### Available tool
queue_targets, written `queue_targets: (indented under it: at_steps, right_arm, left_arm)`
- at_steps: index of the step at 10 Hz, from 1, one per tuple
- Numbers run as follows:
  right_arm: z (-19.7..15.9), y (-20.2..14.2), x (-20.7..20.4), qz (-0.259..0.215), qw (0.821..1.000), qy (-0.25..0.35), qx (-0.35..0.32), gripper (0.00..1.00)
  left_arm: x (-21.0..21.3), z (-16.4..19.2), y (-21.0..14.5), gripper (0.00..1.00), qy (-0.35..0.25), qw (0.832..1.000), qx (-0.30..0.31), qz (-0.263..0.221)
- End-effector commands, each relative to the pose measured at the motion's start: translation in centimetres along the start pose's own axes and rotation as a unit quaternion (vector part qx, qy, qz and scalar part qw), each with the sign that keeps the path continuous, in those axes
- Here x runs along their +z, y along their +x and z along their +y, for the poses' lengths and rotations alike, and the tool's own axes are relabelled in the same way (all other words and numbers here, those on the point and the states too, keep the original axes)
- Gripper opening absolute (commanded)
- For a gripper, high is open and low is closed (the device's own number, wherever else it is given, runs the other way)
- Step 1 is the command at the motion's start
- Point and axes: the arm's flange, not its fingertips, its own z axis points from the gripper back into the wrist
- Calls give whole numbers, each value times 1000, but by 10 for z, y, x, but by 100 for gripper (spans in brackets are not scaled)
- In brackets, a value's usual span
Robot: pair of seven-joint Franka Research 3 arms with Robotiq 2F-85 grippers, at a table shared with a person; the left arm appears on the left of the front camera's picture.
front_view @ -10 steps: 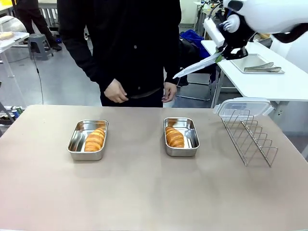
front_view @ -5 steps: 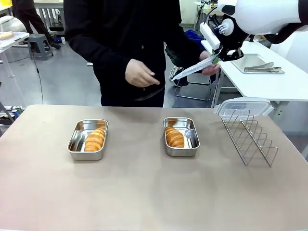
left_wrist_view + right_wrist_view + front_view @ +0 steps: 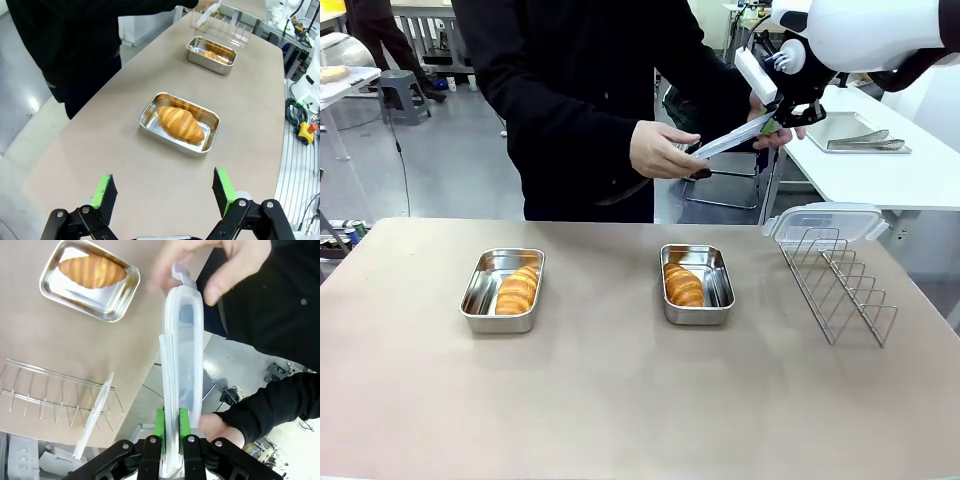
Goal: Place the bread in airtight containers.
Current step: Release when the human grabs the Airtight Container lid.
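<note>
Glossy grey floor [image 3: 450, 170], white side table [image 3: 880, 180] at right, grey stool [image 3: 400, 88] far left, beige worktop [image 3: 620, 400] in front

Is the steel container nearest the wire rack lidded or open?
Open: the croissant in that container lies uncovered; the right tool holds a clear lid by the person's hand.

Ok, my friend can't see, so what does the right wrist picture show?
The right gripper pinches a clear plastic lid by its edge, with a person's hand at the lid's far end. On the table, a croissant lies in a steel pan, with a wire rack nearby.
</note>
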Motion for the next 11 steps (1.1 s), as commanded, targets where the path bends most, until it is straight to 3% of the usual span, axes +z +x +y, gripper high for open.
queue_targets:
  at_steps: [1,11]
  right_arm:
    - [2,-1,3,-4,1000,-5,0,0]
    - [2,-1,3,-4,1000,-5,0,0]
  left_arm:
    - [0,-1,0,100,0,1000,-11,-12]
    - [0,-1,0,100,0,1000,-11,-12]
